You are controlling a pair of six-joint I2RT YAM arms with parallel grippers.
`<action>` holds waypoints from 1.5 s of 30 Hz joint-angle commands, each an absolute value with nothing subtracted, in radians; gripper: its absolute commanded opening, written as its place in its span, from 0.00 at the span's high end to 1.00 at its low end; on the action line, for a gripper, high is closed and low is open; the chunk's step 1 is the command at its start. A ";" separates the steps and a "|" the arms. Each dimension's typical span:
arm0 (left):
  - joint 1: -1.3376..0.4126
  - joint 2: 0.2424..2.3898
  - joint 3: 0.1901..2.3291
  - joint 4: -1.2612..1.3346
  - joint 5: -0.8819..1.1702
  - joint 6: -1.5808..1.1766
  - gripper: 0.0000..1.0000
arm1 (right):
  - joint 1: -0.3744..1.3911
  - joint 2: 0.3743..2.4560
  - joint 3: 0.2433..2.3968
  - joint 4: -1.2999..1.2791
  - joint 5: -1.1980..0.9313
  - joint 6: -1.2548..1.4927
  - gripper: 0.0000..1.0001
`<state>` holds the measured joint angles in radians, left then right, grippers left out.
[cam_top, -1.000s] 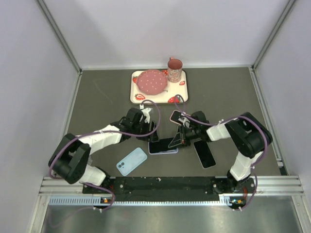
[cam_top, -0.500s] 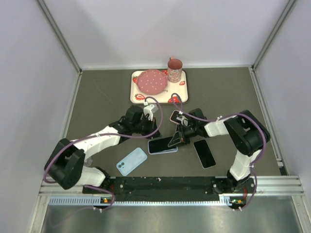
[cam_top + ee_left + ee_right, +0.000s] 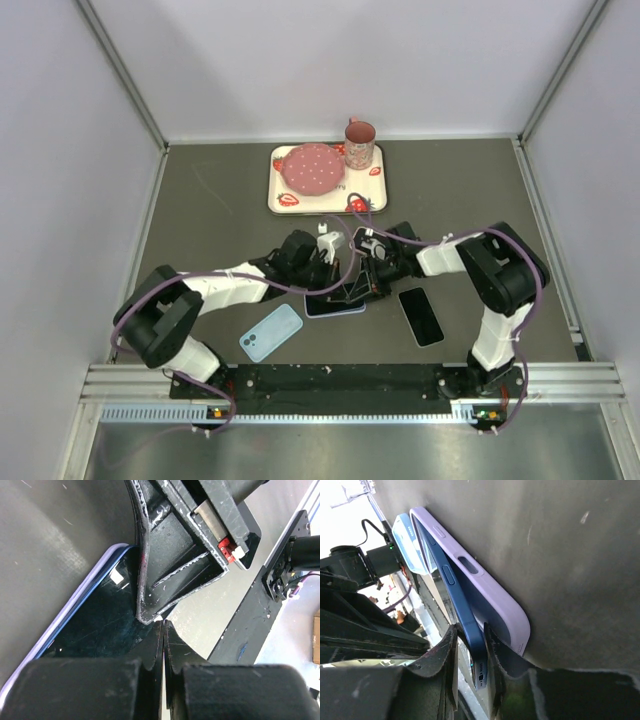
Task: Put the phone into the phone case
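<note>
When you look from above, the tray (image 3: 276, 182) sits behind the purple case (image 3: 336, 313), with a pink plate (image 3: 312, 168) and a mug (image 3: 360, 144) on it. The dark phone (image 3: 328, 298) lies on the purple case. The left gripper (image 3: 338, 283) is over its left part and the right gripper (image 3: 360, 288) is at its right end. A light blue case (image 3: 270, 332) lies in front of the purple case to the left. A black phone (image 3: 421, 316) lies to its right.

From the left wrist, the left fingers are pressed together with nothing between them, just above the phone's glass.

From the right wrist, the right fingers pinch the phone's raised end. The phone leans, with its far end down in the purple case.
</note>
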<state>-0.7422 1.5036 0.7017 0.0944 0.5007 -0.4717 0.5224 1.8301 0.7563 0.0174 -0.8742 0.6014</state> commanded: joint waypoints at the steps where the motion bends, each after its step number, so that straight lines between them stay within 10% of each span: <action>1: -0.758 1.522 0.681 0.166 0.496 -0.486 1.00 | 0.551 1.911 0.712 -0.196 -0.497 0.500 0.81; 45: -0.762 1.663 0.600 0.078 0.248 -0.514 1.00 | 0.581 1.778 0.862 -0.557 -0.244 0.391 0.43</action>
<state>-0.7609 1.5887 0.6460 0.2340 0.3542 -0.5503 0.5877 1.7355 0.9051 -0.3790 -0.5922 0.5079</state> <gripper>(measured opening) 0.009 0.536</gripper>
